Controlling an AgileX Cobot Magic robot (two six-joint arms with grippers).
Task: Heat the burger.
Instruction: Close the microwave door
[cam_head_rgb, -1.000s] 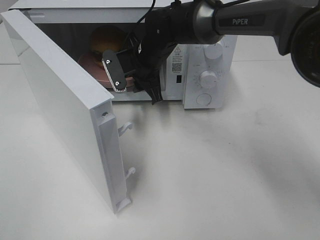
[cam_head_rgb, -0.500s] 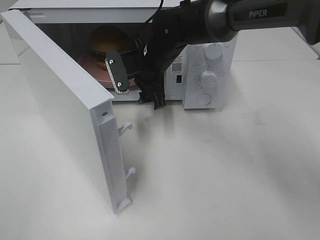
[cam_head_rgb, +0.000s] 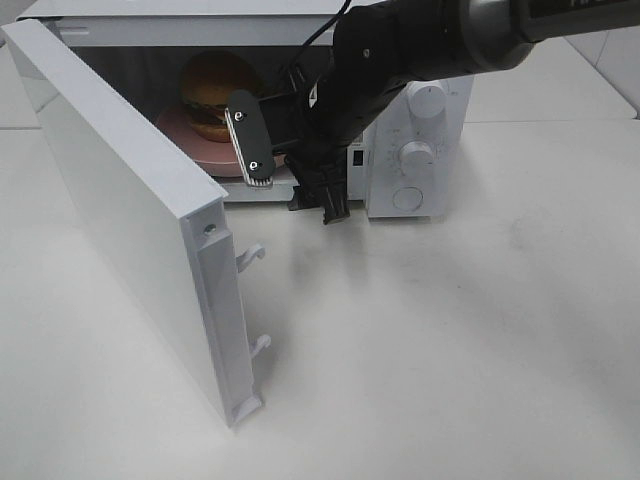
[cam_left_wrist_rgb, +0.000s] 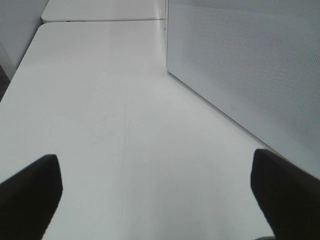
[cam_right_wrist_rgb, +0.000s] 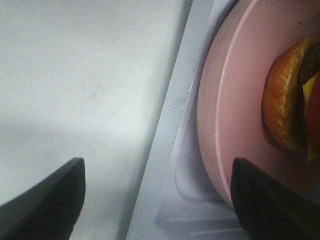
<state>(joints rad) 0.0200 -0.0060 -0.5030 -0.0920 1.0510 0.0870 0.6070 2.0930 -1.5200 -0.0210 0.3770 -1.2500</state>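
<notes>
Against the back edge of the desk (cam_head_rgb: 450, 330) stands a white microwave (cam_head_rgb: 430, 110), its door (cam_head_rgb: 120, 220) swung wide open toward the left side. Inside, on a pink plate (cam_head_rgb: 185, 135), sits the burger (cam_head_rgb: 212, 90), toward the back of the cavity. From the far right the right arm (cam_head_rgb: 420, 40) slants down across the front of the knobs (cam_head_rgb: 416, 157). Its wrist is bent so that the right gripper (cam_head_rgb: 298, 196) hangs at the oven's open mouth, just over the front sill, tips pointing down. Its two fingers stand well apart with nothing between them, touching neither plate nor burger. The left gripper (cam_left_wrist_rgb: 157, 192) shows only in its own wrist view. Its fingers are spread wide and empty, low over bare desk beside the door's dotted outer face.
</notes>
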